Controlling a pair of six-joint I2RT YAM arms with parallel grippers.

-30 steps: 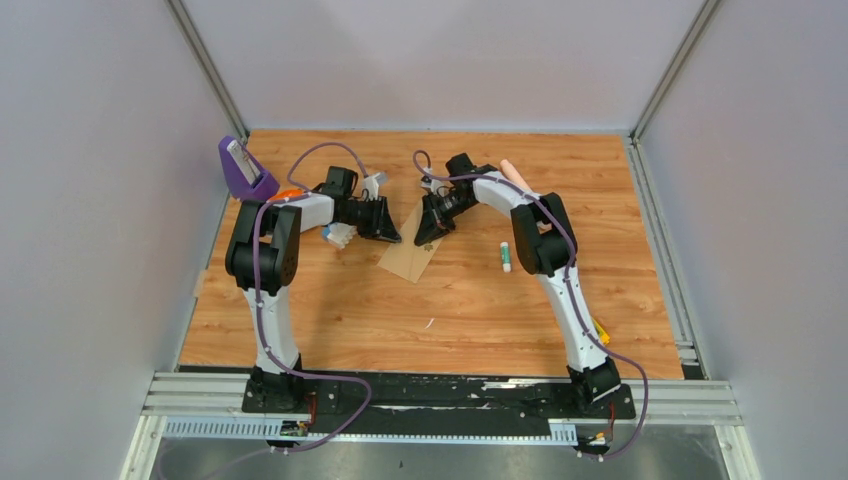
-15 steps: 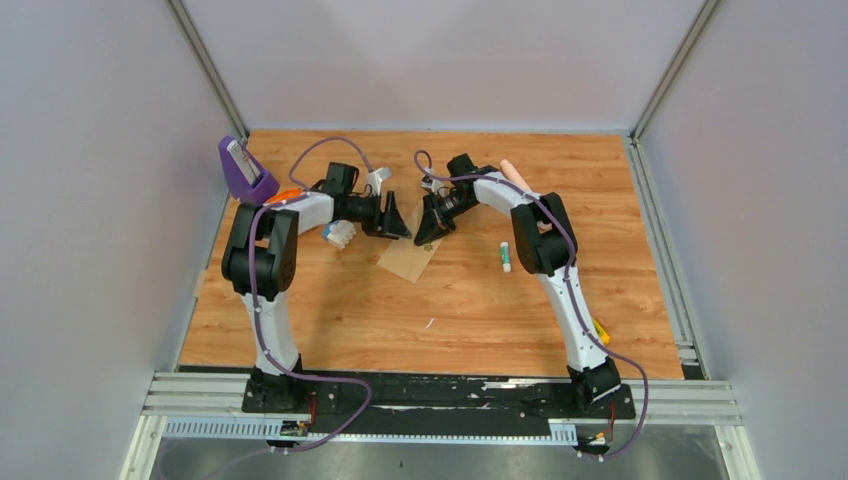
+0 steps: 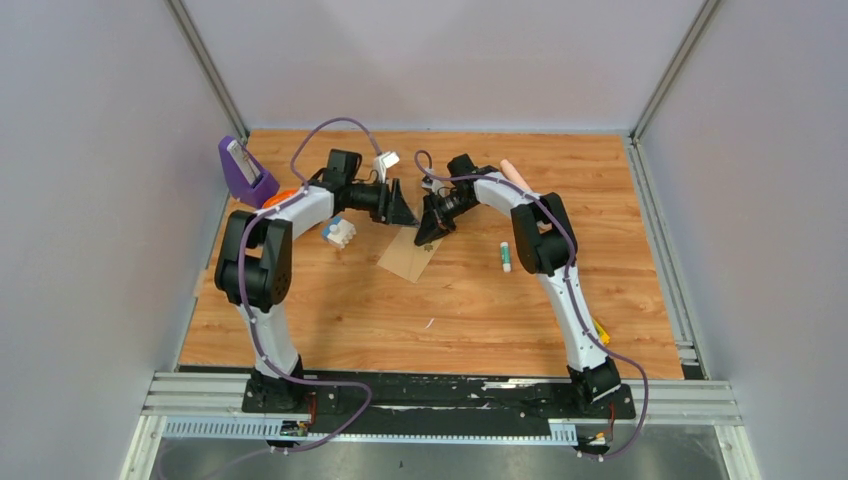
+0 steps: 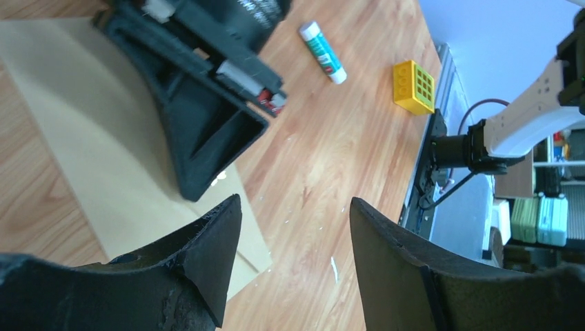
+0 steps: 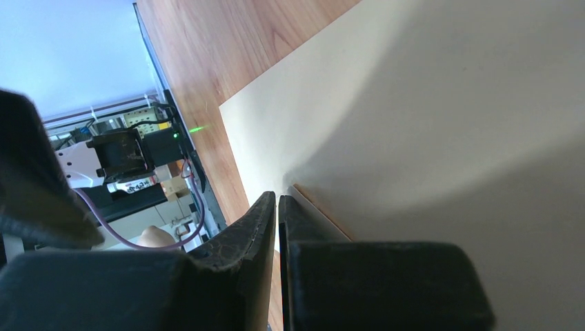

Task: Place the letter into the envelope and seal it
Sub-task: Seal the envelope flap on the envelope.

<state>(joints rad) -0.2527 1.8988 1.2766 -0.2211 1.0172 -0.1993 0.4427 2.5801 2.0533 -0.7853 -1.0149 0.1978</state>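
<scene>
**Ana:** Where's the envelope?

**Ben:** Flat on the wooden table, about the middle, turned so one corner points toward the near edge. Its far end lies under the two grippers.

**Ana:** And the letter?

**Ben:** I can't pick it out for sure. Pale paper fills the right wrist view, but I can't tell whether that is the letter or the envelope's own face.

**Ana:** What about the right gripper?

**Ben:** Its fingers are closed, with only a sliver of light between them. The tips are down on the paper at the envelope's far end. I can't tell whether an edge is pinched between them.

**Ana:** The left gripper?

**Ben:** Its fingers stand apart with nothing between them. It hangs above the envelope's far left part, just beside the right gripper and pointing toward it.

**Ana:** Anything else on the table?

**Ben:** A white glue stick with a teal label lies to the right of the envelope. A yellow block sits near the right edge. A purple holder stands at the far left corner.
</scene>
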